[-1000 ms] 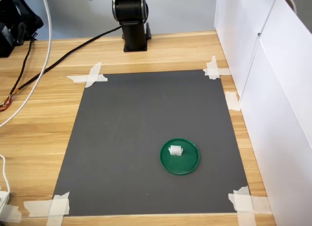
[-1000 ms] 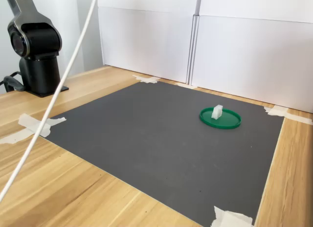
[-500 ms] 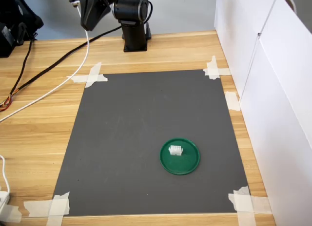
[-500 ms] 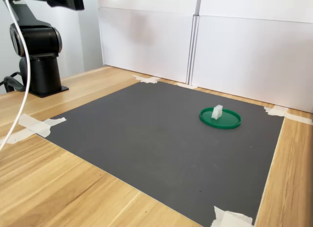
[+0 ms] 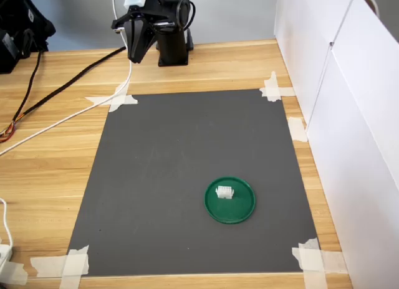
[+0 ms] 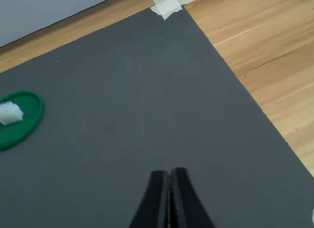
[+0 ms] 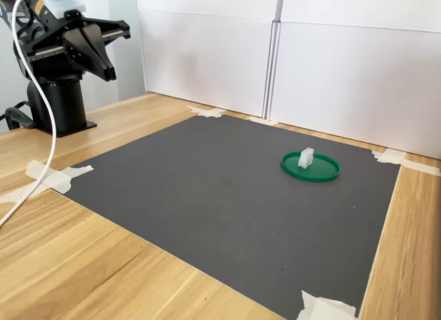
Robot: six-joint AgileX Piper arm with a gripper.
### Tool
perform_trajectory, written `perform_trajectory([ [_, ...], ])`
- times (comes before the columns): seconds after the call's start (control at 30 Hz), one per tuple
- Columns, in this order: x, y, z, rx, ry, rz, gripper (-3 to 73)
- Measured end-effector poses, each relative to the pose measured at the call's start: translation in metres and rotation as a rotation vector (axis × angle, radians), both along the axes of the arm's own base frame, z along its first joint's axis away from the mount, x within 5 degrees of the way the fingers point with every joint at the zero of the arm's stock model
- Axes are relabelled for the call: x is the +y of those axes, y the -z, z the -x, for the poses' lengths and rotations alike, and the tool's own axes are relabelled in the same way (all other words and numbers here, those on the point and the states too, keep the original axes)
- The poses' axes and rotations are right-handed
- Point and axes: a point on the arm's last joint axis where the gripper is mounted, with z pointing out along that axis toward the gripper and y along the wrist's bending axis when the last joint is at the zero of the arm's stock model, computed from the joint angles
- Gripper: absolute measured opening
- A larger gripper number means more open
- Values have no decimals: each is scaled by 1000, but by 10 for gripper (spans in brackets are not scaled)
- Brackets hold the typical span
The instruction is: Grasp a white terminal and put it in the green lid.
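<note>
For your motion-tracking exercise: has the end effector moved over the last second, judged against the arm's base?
Yes. The end effector, mostly cut off at the top of the first exterior view a second ago, now hangs shut beside the arm's base, on the first exterior view's left.

- A dark grey mat (image 5: 193,177) fills the middle of the first exterior view.
- White tape strips (image 5: 113,97) hold its corners.
- White boards (image 5: 349,108) stand along the right edge.
- A white cable (image 5: 62,119) crosses the wooden table (image 5: 50,158) at left.

Wooden table (image 5: 56,146) — dark mat (image 5: 187,164) taped flat — cables (image 5: 62,114) alongside.
</note>
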Motion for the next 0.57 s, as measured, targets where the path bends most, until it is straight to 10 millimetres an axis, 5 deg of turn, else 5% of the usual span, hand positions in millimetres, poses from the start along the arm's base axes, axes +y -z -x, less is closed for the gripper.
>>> perform_trajectory([
  [0.57,3,22,8,-10,-6,6,-21],
])
